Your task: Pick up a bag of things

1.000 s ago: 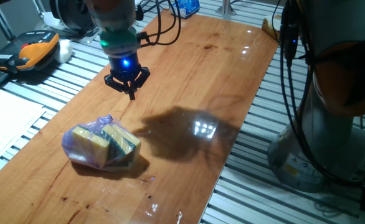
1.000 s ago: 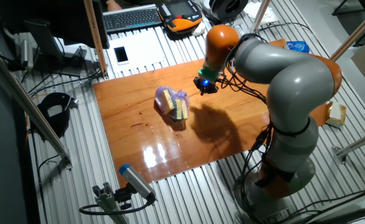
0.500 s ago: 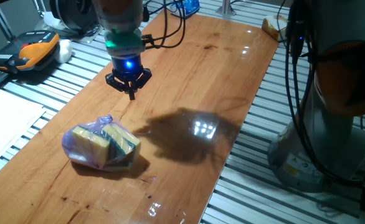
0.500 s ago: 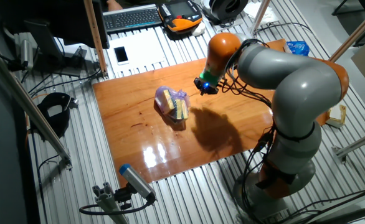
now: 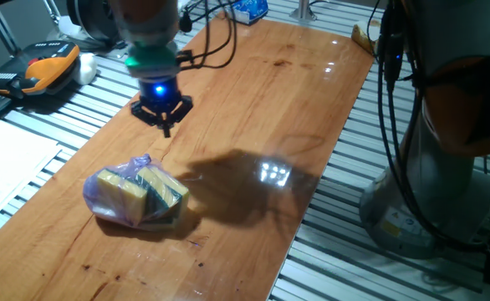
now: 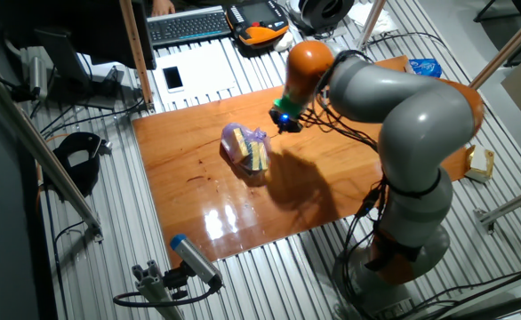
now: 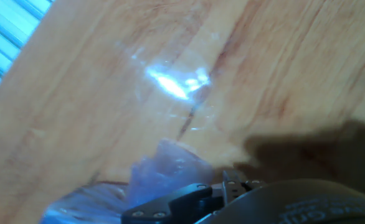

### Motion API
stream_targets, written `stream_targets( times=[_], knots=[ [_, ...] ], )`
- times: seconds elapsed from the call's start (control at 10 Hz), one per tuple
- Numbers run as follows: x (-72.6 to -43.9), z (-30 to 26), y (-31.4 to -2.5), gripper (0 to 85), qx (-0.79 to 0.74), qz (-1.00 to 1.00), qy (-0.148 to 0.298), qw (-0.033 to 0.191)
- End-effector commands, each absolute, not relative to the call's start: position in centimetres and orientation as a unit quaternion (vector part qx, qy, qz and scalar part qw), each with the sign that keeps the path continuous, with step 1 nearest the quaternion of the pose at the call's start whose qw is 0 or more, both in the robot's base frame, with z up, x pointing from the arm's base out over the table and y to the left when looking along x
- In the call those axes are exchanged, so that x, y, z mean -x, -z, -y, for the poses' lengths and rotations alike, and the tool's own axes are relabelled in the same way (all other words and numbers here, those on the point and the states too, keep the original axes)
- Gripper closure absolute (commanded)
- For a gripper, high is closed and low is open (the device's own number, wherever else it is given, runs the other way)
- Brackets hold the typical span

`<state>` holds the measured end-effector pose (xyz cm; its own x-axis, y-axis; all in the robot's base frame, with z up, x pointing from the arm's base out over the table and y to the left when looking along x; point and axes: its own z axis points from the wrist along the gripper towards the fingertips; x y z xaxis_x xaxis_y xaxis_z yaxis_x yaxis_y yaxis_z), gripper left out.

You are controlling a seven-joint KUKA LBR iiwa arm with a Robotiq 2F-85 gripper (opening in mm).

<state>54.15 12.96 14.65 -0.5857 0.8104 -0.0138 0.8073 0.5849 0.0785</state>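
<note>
Item 1, bag of things (image 5: 135,197): lies on the wooden table (image 5: 253,109), toward the near left part of the board in one fixed view. Purple film, yellow blocks with green faces showing through. Long axis runs roughly left to right in that view; a twisted tuft of film points up toward the tool.

Item 2, tool (image 5: 162,114): hangs above the board, apart from the bag, on its far side and slightly right in that view. The bag therefore lies nearer the camera and left of it. In the hand view only the tuft and part of the body of the bag (image 7: 164,171) show at the lower edge, so the tool is not yet over the bulk. Finger state: shut; nothing is held.

Change from the earlier frames: the tool has shifted left across the board, closer to a line above the bag; the bag has not moved.
</note>
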Motion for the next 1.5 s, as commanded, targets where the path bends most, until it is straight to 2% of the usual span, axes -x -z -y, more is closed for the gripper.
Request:
stream_targets(
  times=[0.0, 0.1, 0.5, 0.7, 0.9, 1.3, 1.4],
  knots=[
    [-54.7, -13.2, -14.3, 85.0, -0.464, -0.885, -0.037, 0.022],
    [-55.0, -13.3, -13.9, 85.0, -0.478, -0.876, -0.053, 0.021],
    [-54.9, -13.9, -14.2, 85.0, -0.5, -0.863, -0.06, 0.033],
    [-55.0, -14.4, -14.2, 51.0, -0.5, -0.864, -0.041, 0.034],
    [-54.9, -14.6, -14.3, 51.0, -0.497, -0.866, -0.039, 0.033],
    [-55.0, -15.5, -14.0, 51.0, -0.513, -0.857, -0.035, 0.046],
    [-55.0, -15.9, -13.8, 34.0, -0.519, -0.853, -0.035, 0.049]
  ],
)
